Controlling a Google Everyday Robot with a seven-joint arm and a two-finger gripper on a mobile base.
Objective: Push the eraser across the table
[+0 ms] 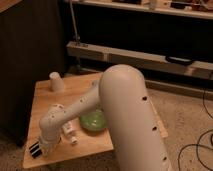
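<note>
The eraser (pixel 34 148), a black block with white stripes, lies at the front left corner of the wooden table (pixel 45 97). My gripper (pixel 43 144) is low over the table, right against the eraser's right side, at the end of the white arm (pixel 125 115) that fills the foreground. The arm hides much of the table's right half.
A white labelled tube (pixel 70 134) lies just right of the gripper. A green bowl (pixel 93 120) sits mid-table, partly behind the arm. A white upturned cup (pixel 56 81) stands at the back left. A metal shelf rail (pixel 130 56) runs behind; cables (pixel 197 150) lie on the floor at right.
</note>
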